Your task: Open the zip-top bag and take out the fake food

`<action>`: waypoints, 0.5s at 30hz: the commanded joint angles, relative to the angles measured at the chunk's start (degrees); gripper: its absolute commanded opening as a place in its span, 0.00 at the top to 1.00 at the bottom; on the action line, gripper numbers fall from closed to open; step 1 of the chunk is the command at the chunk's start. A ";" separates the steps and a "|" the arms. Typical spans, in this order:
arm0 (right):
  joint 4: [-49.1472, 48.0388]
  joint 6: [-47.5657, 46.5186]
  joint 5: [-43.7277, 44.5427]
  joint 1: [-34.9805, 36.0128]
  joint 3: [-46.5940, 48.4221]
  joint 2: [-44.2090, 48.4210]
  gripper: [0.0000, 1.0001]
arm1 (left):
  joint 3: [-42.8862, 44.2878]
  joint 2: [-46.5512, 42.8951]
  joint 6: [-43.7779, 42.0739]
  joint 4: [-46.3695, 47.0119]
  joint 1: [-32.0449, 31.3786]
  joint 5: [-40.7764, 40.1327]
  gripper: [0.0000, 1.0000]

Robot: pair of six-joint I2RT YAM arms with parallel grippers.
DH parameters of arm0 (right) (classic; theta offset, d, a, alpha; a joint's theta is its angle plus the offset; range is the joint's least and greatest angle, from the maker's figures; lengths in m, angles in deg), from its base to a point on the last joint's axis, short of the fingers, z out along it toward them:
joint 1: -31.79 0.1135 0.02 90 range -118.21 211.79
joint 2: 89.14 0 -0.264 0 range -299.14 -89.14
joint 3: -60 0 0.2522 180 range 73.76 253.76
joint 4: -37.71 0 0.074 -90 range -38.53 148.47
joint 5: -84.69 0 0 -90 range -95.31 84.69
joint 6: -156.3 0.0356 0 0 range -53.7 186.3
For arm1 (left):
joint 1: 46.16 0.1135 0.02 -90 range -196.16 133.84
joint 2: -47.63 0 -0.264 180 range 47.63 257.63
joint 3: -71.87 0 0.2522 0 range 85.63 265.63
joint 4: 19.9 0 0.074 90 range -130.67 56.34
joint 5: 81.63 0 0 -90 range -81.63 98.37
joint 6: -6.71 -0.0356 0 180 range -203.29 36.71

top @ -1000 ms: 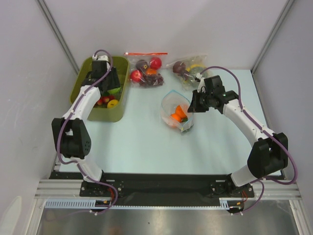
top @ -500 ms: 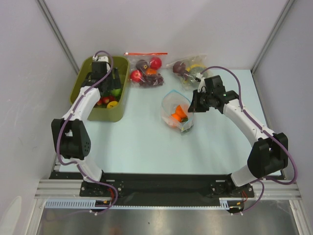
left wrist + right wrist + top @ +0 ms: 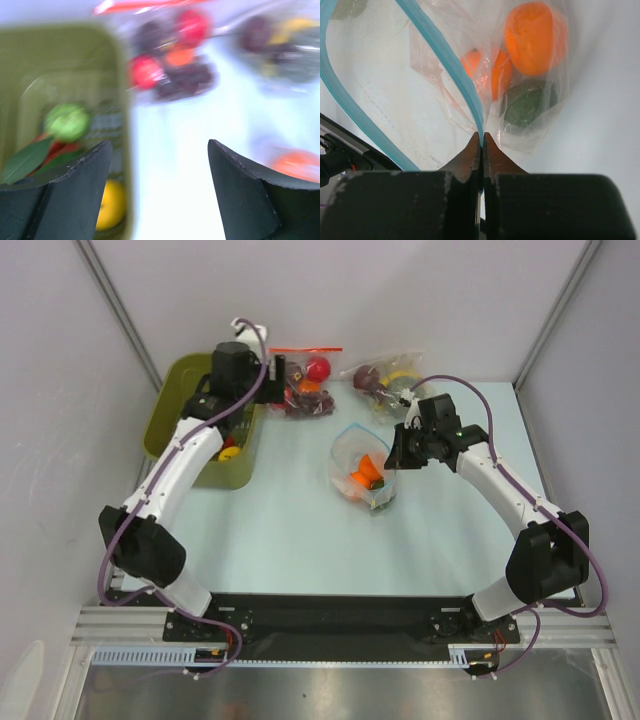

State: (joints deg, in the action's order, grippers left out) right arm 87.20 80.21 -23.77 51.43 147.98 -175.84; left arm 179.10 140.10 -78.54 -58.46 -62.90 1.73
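Open ground: the table (image 3: 300, 530) between the green bin (image 3: 158, 420) and the zip-top bag (image 3: 355, 455) is bare, so there is free passage from the near side. The bag's right rim is blocked by the right gripper (image 3: 393, 462), clamped on the zip strip. 2 other bags — the red-strip bag (image 3: 305, 380) and the dark-fruit bag (image 3: 385, 375) — crowd the far edge. The left gripper (image 3: 160, 150), fingers spread, hangs over the bin's right wall.

The zip-top bag (image 3: 347, 454) sits mid-surface (image 3: 290, 525), clear and crinkly. Its light-blue zip strip (image 3: 451, 65) gapes open in a loop, with one edge pinched in the right gripper (image 3: 481, 136). The fake food (image 3: 364, 476) is inside: an orange fruit (image 3: 535, 32), a smaller orange piece (image 3: 487, 72) and a dark green one (image 3: 525, 107).
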 commanded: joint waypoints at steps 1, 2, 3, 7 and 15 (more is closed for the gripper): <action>-0.66 -0.11 0.00 -0.21 0.49 1.27 1.00 | 5.14 -2.55 -4.05 1.07 -8.90 3.72 0.18; -0.66 -0.11 -0.09 -0.21 0.32 1.18 1.00 | 5.84 -2.38 -4.31 1.76 -10.59 7.82 0.18; -0.74 -0.11 -0.09 -0.30 0.32 1.35 1.00 | 5.76 -2.29 -4.58 2.29 -12.08 10.65 0.17; -0.83 0.15 -0.09 -0.30 0.05 1.53 1.00 | 5.14 0.16 -5.99 4.23 -17.71 26.02 0.18; -0.92 0.15 -0.09 -0.39 -0.91 2.85 1.00 | 3.30 3.86 -5.81 1.52 -22.99 36.69 0.23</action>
State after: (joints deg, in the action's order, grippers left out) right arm 87.13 80.24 -23.77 51.40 147.28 -175.45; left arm 182.84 142.81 -82.67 -55.80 -84.62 32.33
